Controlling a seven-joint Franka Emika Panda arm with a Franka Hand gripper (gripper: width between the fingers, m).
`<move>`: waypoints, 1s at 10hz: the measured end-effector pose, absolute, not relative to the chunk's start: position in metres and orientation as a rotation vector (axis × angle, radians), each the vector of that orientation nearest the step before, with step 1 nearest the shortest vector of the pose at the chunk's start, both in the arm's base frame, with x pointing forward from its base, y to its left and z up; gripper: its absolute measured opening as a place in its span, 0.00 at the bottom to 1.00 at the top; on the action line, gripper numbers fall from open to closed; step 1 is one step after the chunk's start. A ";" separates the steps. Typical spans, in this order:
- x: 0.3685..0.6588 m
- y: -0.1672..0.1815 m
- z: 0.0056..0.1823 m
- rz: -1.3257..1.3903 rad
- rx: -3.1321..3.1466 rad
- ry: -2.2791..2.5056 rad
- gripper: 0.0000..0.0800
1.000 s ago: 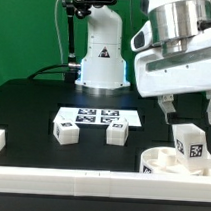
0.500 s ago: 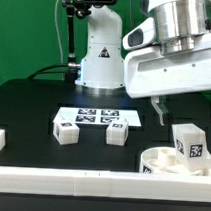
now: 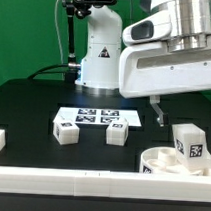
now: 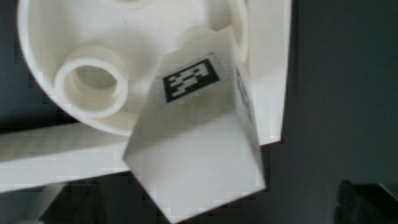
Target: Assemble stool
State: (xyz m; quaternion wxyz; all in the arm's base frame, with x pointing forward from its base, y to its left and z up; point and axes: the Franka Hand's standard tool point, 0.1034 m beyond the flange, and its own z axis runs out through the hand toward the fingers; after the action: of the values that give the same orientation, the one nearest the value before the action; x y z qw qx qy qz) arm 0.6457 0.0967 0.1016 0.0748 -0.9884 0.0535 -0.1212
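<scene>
With the claw (image 3: 186, 106) released above the seat (image 3: 163, 155), it should be centred over the upright leg (image 3: 188, 143) before being clenched.

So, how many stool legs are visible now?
3: first leg and second leg on the table, before the marker board; third leg standing at the round seat. The arm may hide more.
</scene>
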 end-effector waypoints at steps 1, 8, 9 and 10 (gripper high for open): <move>0.646 0.096 0.102 -0.372 -2.978 0.066 0.81; 0.643 0.109 0.100 -0.395 -2.935 -1.053 0.81; 0.642 0.109 0.098 -0.385 -2.897 -1.203 0.81; 0.640 0.109 0.096 -0.365 -2.877 -1.261 0.81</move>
State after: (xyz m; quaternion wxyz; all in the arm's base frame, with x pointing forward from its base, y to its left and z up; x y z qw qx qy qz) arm 0.6402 0.1093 0.0963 -0.0106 -0.9097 -0.3987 -0.1155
